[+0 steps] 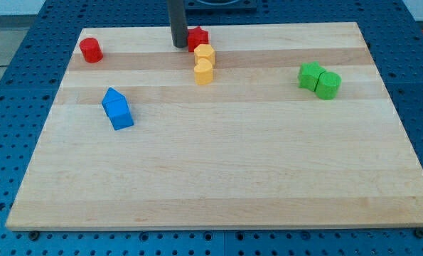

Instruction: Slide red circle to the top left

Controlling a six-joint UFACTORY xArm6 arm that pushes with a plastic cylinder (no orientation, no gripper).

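The red circle point(91, 50) stands near the board's top left corner. My tip point(178, 45) is at the view's top centre, well to the right of the red circle and touching or just left of a second red block point(198, 38), whose shape is partly hidden. Two yellow blocks point(205, 64) sit just below and right of the tip.
Two blue blocks point(116, 109) lie together at the left middle. A green block point(310, 75) and a green cylinder point(328, 85) sit together at the right. The wooden board point(218, 178) rests on a blue perforated table.
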